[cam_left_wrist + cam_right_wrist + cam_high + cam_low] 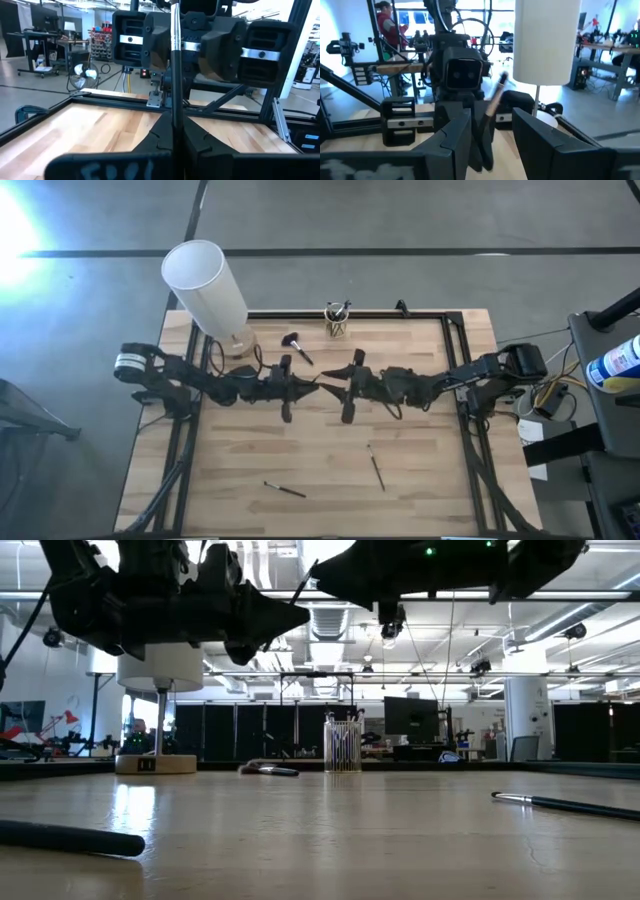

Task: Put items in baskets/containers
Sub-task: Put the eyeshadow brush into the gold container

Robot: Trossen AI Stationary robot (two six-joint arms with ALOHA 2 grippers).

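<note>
Nearest the table's front edge lie two brushes [284,489] [376,468]. Mid-table, the left gripper [310,387] pinches a brush [175,65] upright; the right gripper [328,388] faces it, fingers spread. Farther back stands the glass cup [338,320], brushes inside.

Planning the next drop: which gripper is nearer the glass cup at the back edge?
Right. The right gripper sits just in front of the glass cup; the left gripper is beside it, slightly farther to the cup's left.
</note>
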